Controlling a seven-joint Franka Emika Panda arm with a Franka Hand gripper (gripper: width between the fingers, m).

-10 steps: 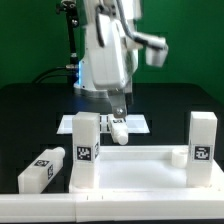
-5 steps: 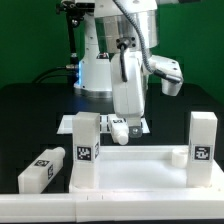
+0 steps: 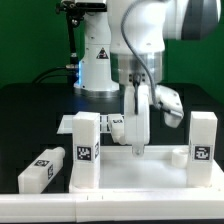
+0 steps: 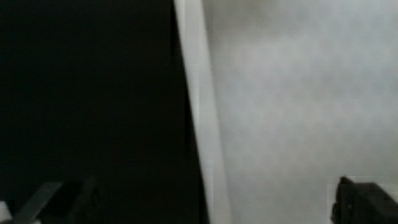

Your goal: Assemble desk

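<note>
arm now lower, over tabletop [image 3: 150,172] | gripper [image 3: 137,151] gapes, empty | risk: too deep a drop rams tabletop, sideways drift clips upright leg [image 3: 84,150]

Tabletop [image 3: 135,172]: lay at the table's [image 3: 30,120] near edge.
Left leg [image 3: 85,150]: stood at tabletop's corner, exterior view's left.
Right leg [image 3: 203,137]: stood at its right corner.
Loose leg [image 3: 42,168]: lay off tabletop's left edge.

**Parts count: desk kit and rig**

One tabletop [image 3: 140,172]. Four legs: a left standing leg [image 3: 85,150] and a right standing leg [image 3: 203,140] (sides as in the exterior view), a lying leg [image 3: 42,168] at the far left, and a rear leg [image 3: 115,128], partly hidden. One marker board [image 3: 66,122]. One robot arm [image 3: 150,40].
</note>
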